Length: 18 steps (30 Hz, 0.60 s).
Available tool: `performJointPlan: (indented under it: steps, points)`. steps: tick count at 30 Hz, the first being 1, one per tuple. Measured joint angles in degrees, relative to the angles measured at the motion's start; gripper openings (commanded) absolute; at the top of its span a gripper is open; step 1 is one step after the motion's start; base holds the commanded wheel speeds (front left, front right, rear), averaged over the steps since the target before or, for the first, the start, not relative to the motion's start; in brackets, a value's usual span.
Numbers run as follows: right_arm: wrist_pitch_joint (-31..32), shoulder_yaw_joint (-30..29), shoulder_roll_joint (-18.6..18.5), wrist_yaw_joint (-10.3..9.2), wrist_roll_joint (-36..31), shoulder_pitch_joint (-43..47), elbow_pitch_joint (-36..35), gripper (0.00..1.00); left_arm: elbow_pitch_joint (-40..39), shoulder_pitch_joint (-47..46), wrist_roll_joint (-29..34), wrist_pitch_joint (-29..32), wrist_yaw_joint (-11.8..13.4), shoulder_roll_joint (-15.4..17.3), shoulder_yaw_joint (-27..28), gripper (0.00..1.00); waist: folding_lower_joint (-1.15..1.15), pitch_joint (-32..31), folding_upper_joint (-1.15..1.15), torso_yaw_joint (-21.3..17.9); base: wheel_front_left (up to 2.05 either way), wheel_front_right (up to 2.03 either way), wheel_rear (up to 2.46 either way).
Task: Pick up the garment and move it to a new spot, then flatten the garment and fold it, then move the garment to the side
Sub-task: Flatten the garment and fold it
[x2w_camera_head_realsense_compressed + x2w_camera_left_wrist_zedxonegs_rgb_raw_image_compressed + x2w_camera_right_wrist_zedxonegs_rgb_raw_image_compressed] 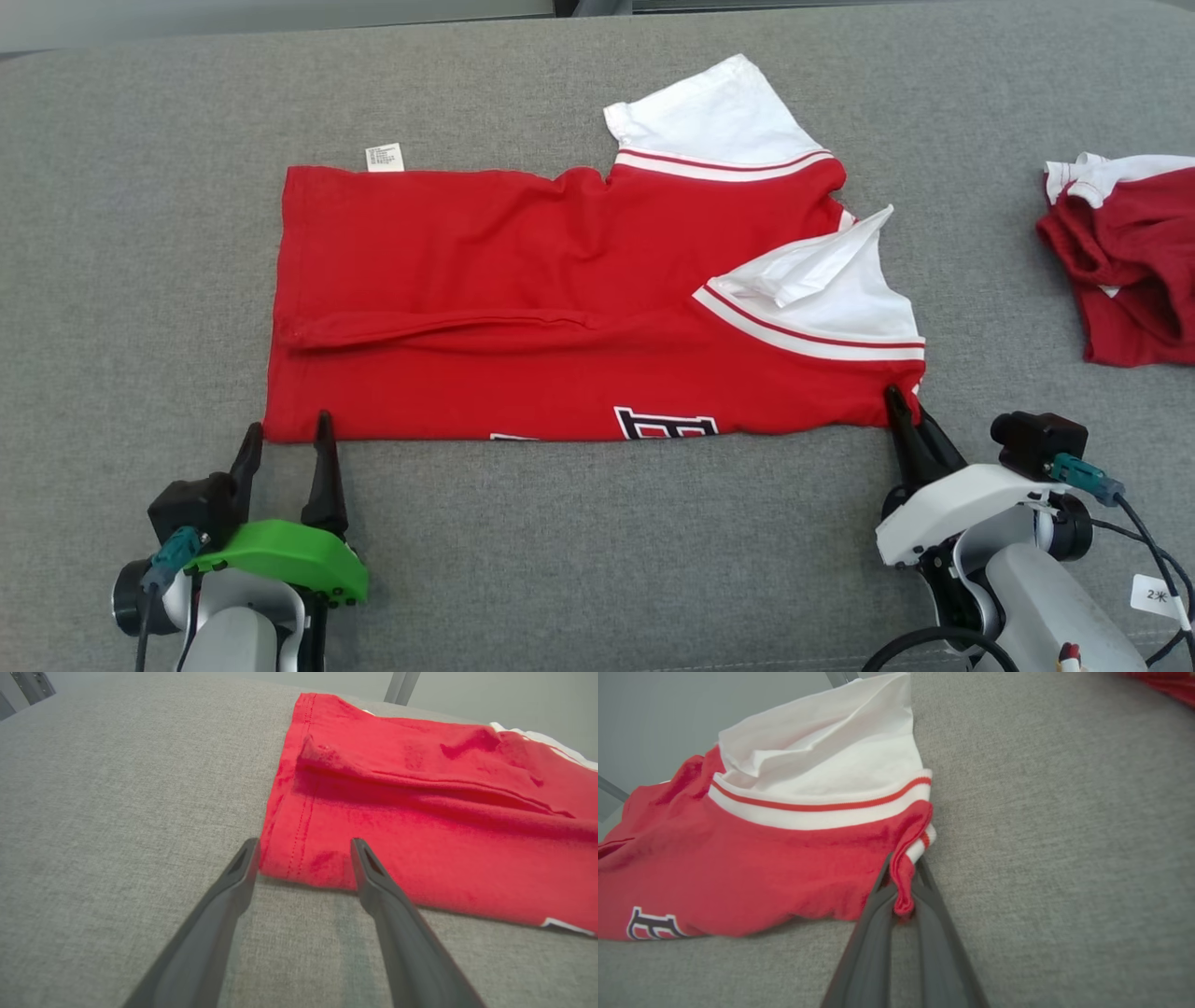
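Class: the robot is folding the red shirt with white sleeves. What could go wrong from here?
The right gripper pinches just a small bunch at a corner of the red shirt with white sleeves; it may slip out. The left gripper stands open at the other near corner; lifting now could skew the shirt. The long ridge across the red cloth may get folded in.

A half-hidden block "E" marks the garment.

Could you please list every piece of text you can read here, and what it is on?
"2", then an unclear mark: white tag, lower right of the head view.
Block lettering on the red garment: cut off at the fold, unreadable.
Care label: too small.
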Motion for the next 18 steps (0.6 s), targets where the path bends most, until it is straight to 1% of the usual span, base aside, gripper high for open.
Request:
performJointPlan:
  steps: [7, 8, 9, 10, 14, 18]
  points:
    - [0.0, 1.2, -0.1, 0.0, -0.1, -0.8, -1.6, 0.0, 4.9, -2.9, -0.1, 0.0, -0.2, 0.0, 3.1, 1.0, 0.0, 1.4, 0.0, -1.4, 0.0, 0.0, 0.0]
    - [0.0, 1.2, -0.1, 0.0, -0.1, -0.8, -1.8, 0.0, 5.7, -3.3, -0.5, 0.0, -0.3, 0.0, 3.3, 0.99, 0.0, 1.6, 0.0, -1.6, 0.0, 0.0, 0.0]
    - [0.0, 1.3, -0.1, 0.0, -0.1, -0.8, -2.0, 0.0, 6.3, -3.7, -0.7, 0.0, -0.4, 0.0, 3.5, 0.48, 0.0, 1.8, 0.0, -1.7, 0.0, 0.0, 0.0]
    - [0.0, 1.4, -0.1, 0.0, -0.1, -0.9, -2.1, 0.0, 6.7, -4.2, -1.2, -0.1, -0.5, 0.0, 3.8, 0.0, 0.0, 2.0, 0.0, -1.9, 0.0, 0.0, 0.0]
    - [0.0, 1.3, -0.2, 0.0, 0.0, -1.0, -2.5, 0.0, 7.5, -5.7, -3.9, -0.1, -0.8, 0.1, 3.6, 0.0, 0.0, 2.5, 0.0, -2.1, 0.0, 0.0, 0.0]
    - [0.0, 0.5, 0.0, 0.0, 0.4, -1.0, -3.0, 0.0, 7.4, -5.9, -6.4, 0.0, -1.0, 0.1, 2.0, 0.0, 0.0, 1.8, 0.0, -2.1, 0.0, 0.0, 0.0]
